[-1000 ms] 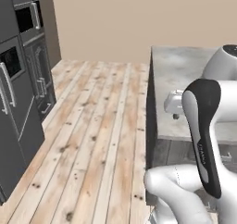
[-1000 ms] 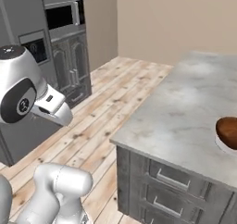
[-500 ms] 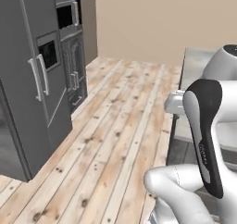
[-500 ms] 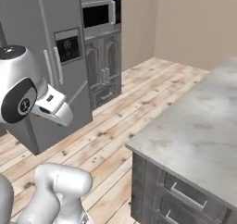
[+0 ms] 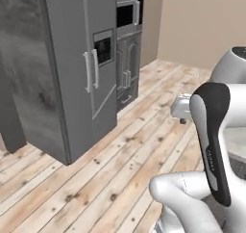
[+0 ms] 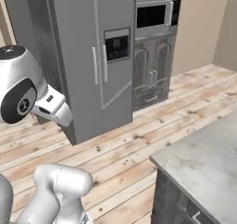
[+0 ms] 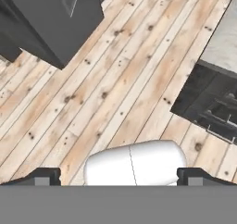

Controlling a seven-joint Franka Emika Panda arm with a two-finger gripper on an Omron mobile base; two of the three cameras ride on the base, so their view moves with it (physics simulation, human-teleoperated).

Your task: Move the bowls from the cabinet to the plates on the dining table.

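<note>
The dining table (image 6: 203, 160) shows as one marble-grey corner at the lower right of the right base view. In the hand view the same corner (image 7: 223, 35) sits at the upper right, with its dark base (image 7: 208, 102) below it. My gripper (image 7: 121, 177) hangs over bare wooden floor, left of that corner. Its two dark fingertips (image 7: 44, 176) stand far apart with nothing between them, so it is open. The bowls, the plates and the cabinet are out of view.
A tall grey fridge (image 5: 72, 68) with two bar handles stands to the left, also seen in the right base view (image 6: 88, 52). Beside it is a wall oven (image 6: 155, 15) over panelled doors (image 6: 150, 70). Light plank floor (image 5: 120, 164) stretches between the fridge and the table.
The whole picture has shifted, so the base has turned and driven. Fridge and oven have slid to the right, at about the same size; the table has slid off to the right. The gripper stays open.
</note>
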